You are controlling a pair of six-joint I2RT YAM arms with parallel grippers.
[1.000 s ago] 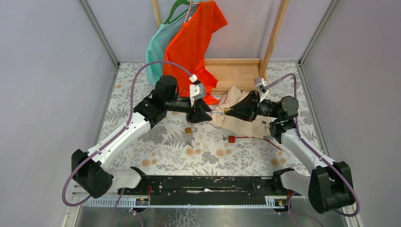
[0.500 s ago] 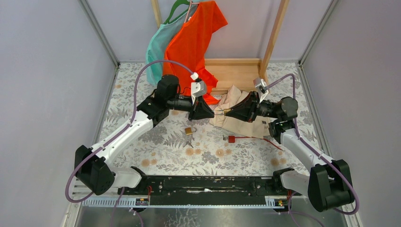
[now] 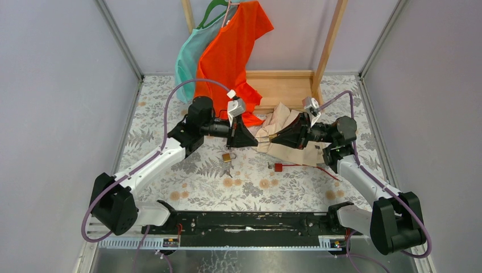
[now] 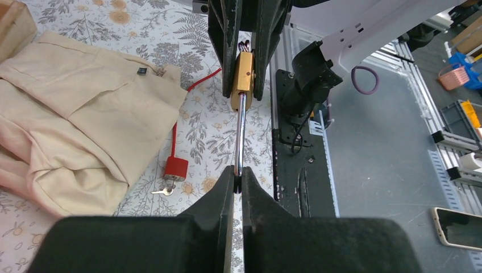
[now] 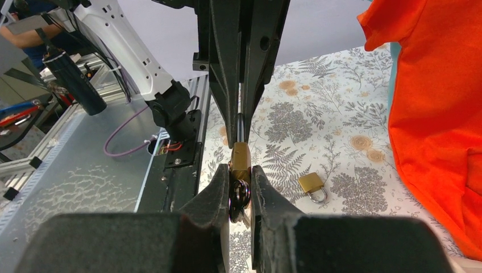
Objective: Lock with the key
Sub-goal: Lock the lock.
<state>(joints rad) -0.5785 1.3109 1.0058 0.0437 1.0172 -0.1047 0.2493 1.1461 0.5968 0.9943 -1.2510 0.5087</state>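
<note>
Ideally the padlock (image 4: pixel 244 79), held aloft over the tabletop (image 3: pixel 284 193) middle, gets pressed straight along its shackle (image 4: pixel 239 131) without twisting, the left gripper (image 4: pixel 237 177) reaching from 9 o'clock clenched on that shackle, the right gripper (image 5: pixel 240 176) from 3 o'clock grasping padlock and key (image 5: pixel 239 199).

Bright, even light is falling from above, casting only soft shadows on the floral-patterned table (image 3: pixel 187 182). Glare is running along the shiny steel shackle (image 4: pixel 241 133) of the brass padlock (image 4: pixel 244 79). Both wrist views are blurring their own black gripper fingers (image 5: pixel 219 210) close to the lens.
</note>
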